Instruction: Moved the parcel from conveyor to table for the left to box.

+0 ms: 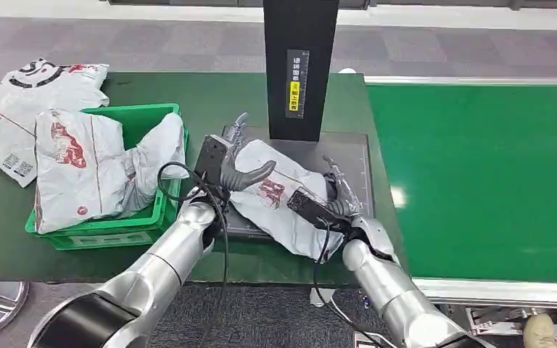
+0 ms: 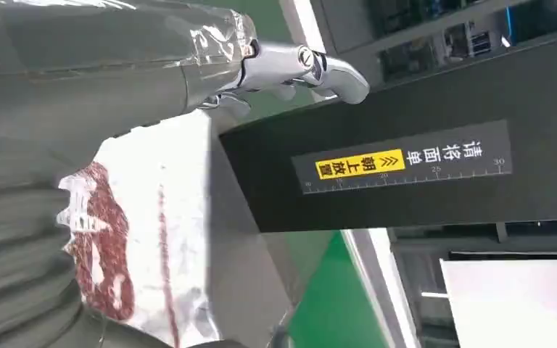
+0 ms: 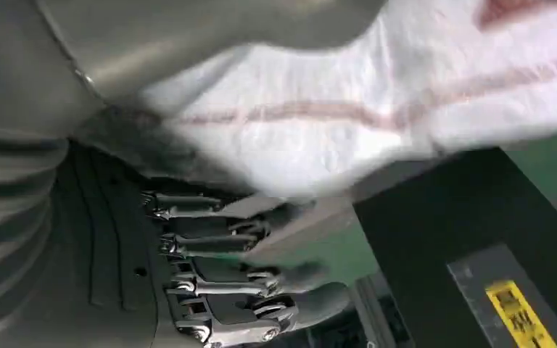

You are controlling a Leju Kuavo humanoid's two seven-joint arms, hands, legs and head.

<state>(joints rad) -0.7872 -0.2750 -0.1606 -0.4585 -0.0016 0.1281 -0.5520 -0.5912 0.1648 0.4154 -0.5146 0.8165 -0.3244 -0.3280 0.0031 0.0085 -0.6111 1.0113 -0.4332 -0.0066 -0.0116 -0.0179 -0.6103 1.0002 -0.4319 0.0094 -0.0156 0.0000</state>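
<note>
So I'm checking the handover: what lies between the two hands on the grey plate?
In the head view, the white parcel lies between the left hand and the right hand, on the grey plate.

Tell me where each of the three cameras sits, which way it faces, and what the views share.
Head view: high on the body, looking forward and down at the table, green crate and conveyor; both silver arms, left hand and right hand on the parcel.
Left wrist view: behind the left hand, facing the black post.
Right wrist view: behind the right hand, at the parcel's right side.
Shared: parcel and post appear in all three.
</note>
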